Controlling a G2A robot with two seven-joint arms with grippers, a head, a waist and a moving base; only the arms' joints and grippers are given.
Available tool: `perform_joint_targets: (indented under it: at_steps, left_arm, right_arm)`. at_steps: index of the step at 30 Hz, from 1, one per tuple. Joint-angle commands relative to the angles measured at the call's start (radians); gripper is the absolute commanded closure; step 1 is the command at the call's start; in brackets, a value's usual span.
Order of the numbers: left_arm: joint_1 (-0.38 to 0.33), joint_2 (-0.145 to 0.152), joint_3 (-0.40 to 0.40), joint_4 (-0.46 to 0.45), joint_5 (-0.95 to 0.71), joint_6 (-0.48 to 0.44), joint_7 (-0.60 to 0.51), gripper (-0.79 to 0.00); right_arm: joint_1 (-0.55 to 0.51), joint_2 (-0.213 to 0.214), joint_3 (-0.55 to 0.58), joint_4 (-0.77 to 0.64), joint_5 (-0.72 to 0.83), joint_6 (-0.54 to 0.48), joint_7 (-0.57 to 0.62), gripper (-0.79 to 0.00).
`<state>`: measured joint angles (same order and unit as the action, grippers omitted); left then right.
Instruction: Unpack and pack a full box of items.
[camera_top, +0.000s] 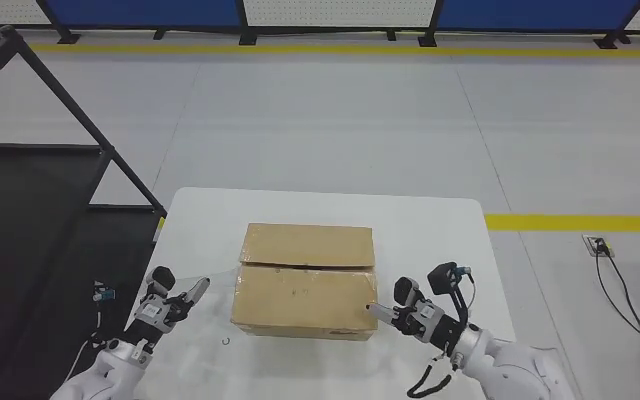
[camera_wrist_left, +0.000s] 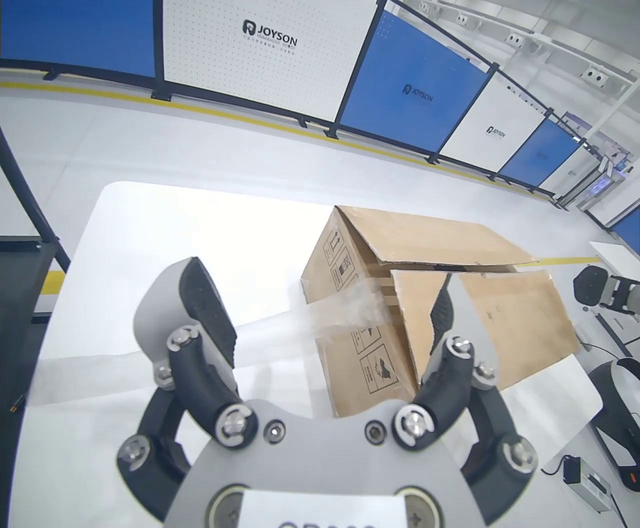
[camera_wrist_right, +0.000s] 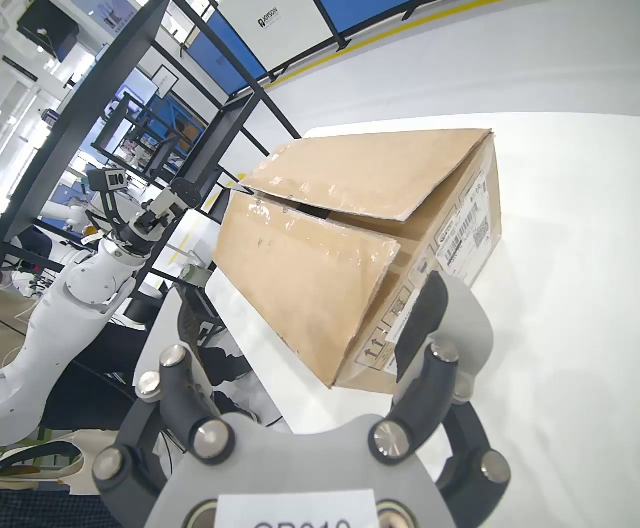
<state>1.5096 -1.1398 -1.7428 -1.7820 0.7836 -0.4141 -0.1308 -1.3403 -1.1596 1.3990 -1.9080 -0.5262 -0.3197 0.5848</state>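
Found the cardboard box (camera_top: 305, 285) standing at the middle of the white table (camera_top: 430, 225), its two top flaps folded down but not flush, a dark slit left between them. Saw the far flap raised slightly above the near one. Traced a strip of clear tape (camera_wrist_left: 340, 310) from the box's left face out toward the left gripper (camera_wrist_left: 320, 280), hanging over the table's near left part, apart from the box, jaws spread wide. Could not judge any contact between the tape's loose end and a finger. Spotted the right gripper (camera_top: 388, 302) just beside the box's near right corner, jaws likewise apart, clamped on nothing. Noted printed labels on the box's right face and a small dark curl (camera_top: 227, 343) lying on the table by the near left corner.
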Motion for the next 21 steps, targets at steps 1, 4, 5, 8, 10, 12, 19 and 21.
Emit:
perform_joint_targets:
  at_steps: [1, 4, 5, 8, 10, 12, 19, 21]
  left_arm:
    - [0.0, 0.0, 0.0, 0.0, 0.0, 0.0, 0.0, -0.785]
    - [0.0, 0.0, 0.0, 0.0, 0.0, 0.0, 0.0, -0.785]
    - [0.0, 0.0, 0.0, 0.0, 0.0, 0.0, 0.0, -0.785]
    - [-0.017, -0.004, 0.029, 0.0, 0.007, 0.038, 0.017, -0.785]
    - [-0.031, -0.006, 0.042, 0.004, -0.02, 0.038, 0.009, -0.785]
    - [-0.041, -0.006, 0.046, 0.007, -0.055, 0.028, -0.006, -0.785]
    - [-0.035, 0.004, 0.002, 0.029, -0.255, -0.099, -0.115, -0.785]
    - [-0.029, 0.008, -0.012, 0.032, -0.285, -0.124, -0.149, -0.785]
  right_arm:
    - [0.0, 0.0, 0.0, 0.0, 0.0, 0.0, 0.0, -0.785]
    - [0.0, 0.0, 0.0, 0.0, 0.0, 0.0, 0.0, -0.785]
    - [0.0, 0.0, 0.0, 0.0, 0.0, 0.0, 0.0, -0.785]
    - [0.008, -0.003, -0.006, 0.016, -0.007, 0.041, -0.04, -0.785]
    - [0.037, -0.009, -0.027, 0.05, 0.069, 0.059, -0.049, -0.785]
    - [0.079, -0.012, -0.042, 0.1, 0.166, 0.034, -0.014, -0.785]
    - [0.227, -0.015, -0.069, 0.289, 0.378, -0.038, 0.138, -0.785]
    - [0.253, -0.015, -0.075, 0.324, 0.402, -0.05, 0.16, -0.785]
